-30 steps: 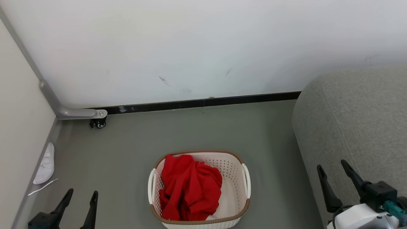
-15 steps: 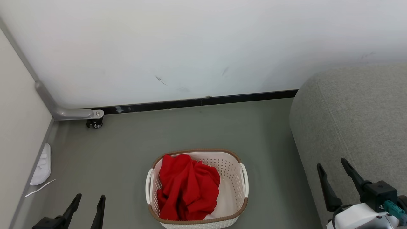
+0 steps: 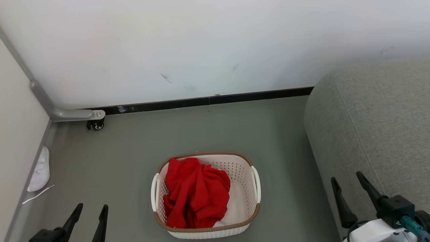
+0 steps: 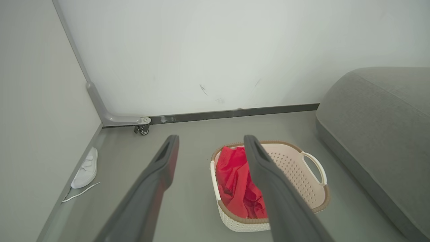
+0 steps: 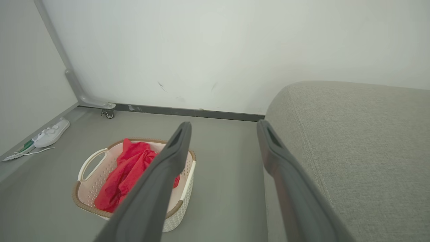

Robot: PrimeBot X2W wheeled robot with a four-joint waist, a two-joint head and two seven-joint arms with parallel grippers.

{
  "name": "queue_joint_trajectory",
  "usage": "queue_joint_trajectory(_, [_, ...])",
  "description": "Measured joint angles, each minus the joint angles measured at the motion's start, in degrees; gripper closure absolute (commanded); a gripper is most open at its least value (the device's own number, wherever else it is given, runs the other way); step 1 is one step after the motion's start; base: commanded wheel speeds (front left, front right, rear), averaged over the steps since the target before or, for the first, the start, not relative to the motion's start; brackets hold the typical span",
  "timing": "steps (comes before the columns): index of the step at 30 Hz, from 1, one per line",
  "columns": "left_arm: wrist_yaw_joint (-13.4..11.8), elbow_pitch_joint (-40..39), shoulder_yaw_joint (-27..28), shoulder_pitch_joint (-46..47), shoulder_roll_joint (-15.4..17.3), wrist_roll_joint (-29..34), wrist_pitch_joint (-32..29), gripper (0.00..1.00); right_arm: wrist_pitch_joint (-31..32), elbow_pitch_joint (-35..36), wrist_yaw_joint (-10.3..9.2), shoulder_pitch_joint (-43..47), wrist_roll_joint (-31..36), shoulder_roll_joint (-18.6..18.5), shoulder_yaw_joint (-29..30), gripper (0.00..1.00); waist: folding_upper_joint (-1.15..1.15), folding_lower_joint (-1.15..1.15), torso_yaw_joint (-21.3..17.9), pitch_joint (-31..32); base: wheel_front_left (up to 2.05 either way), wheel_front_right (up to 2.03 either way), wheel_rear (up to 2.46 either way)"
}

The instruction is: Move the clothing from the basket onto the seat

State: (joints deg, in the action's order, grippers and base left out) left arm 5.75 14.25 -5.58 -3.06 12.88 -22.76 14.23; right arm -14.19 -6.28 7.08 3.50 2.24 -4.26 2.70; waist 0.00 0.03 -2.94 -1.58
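Note:
The red clothing (image 3: 195, 193) lies bunched in the left half of the cream basket (image 3: 255, 191), which stands on the grey floor; a white cloth piece (image 3: 237, 210) shows under it at the right. The grey seat (image 3: 376, 124) rises at the right. My left gripper (image 3: 91, 210) is open at the lower left, well left of the basket. My right gripper (image 3: 346, 180) is open at the lower right, in front of the seat's edge. In the left wrist view the clothing (image 4: 235, 178) and basket (image 4: 299, 161) lie beyond my open left gripper (image 4: 211, 139). In the right wrist view they lie left of my open right gripper (image 5: 224, 126).
A white wall with a black baseboard (image 3: 208, 101) closes the back. A grey partition foot with a caster (image 3: 95, 124) stands at the back left. A white shoe (image 3: 40, 169) with a loose lace lies along the left wall.
The head camera has tilted, so basket, wall and seat sit a little higher in the picture. Both grippers stay open; the left one shifted slightly right.

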Motion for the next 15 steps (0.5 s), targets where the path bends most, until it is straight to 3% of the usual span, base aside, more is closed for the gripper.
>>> queue_joint_trajectory(15, [0.6,-0.5,1.1,0.0,-0.2,-0.4,0.1,0.00,0.0,1.0,0.00,-0.1,0.8,0.6,-1.7,0.00,0.00,0.00,0.1,-4.5,0.00,0.00,0.00])
